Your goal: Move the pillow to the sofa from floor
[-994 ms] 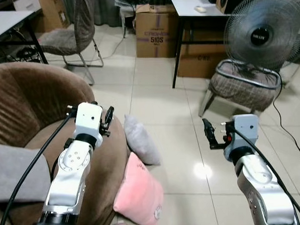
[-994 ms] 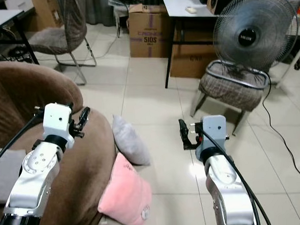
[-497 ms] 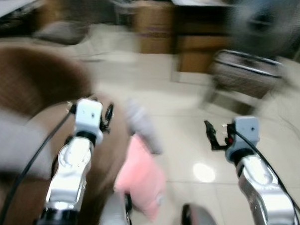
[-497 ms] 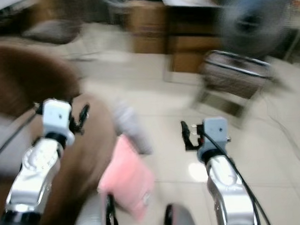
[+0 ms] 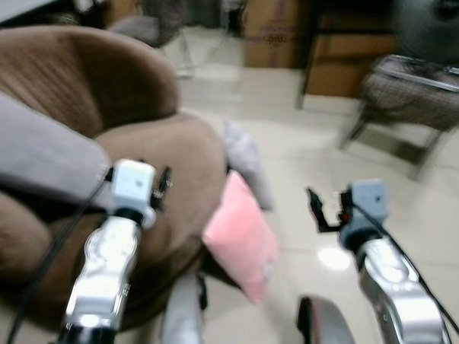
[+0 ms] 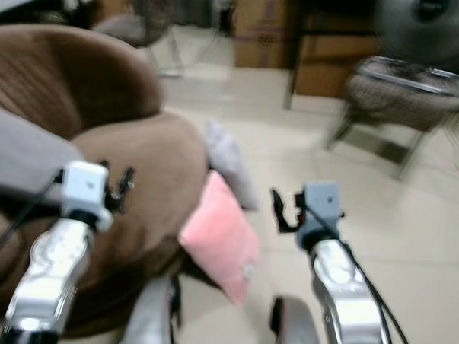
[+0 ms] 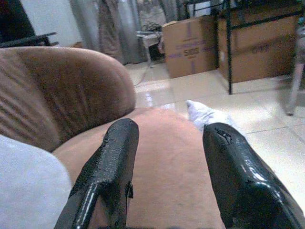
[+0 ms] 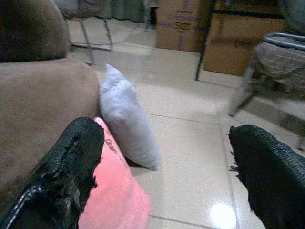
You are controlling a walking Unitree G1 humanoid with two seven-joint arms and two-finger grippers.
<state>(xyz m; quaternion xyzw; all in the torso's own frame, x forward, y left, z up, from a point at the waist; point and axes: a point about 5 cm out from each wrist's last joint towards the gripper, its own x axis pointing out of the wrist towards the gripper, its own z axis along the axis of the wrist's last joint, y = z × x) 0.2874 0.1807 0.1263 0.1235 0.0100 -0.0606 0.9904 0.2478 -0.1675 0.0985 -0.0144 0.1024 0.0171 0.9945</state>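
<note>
Pink pillow (image 5: 240,236) leans on the sofa (image 5: 164,156) front, on the floor (image 5: 437,209), a grey pillow (image 8: 127,119) just behind it. Right jaws (image 8: 167,176) gape wide and empty over the floor right of the pink pillow; left jaws (image 7: 167,176) spread empty over the sofa seat. A grey cushion (image 5: 38,154) lies on the sofa. Beyond: boxes (image 7: 188,45), a chair (image 5: 417,103).

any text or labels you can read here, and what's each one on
"5105", roughly, in purple on the left cardboard box; the smaller line above it is too blurred to read.
Right cardboard box under the desk: a faint mark, too blurred to read.
Pink pillow: a small mark near its lower corner, unreadable.
Fan: a hub badge, too blurred to read.
</note>
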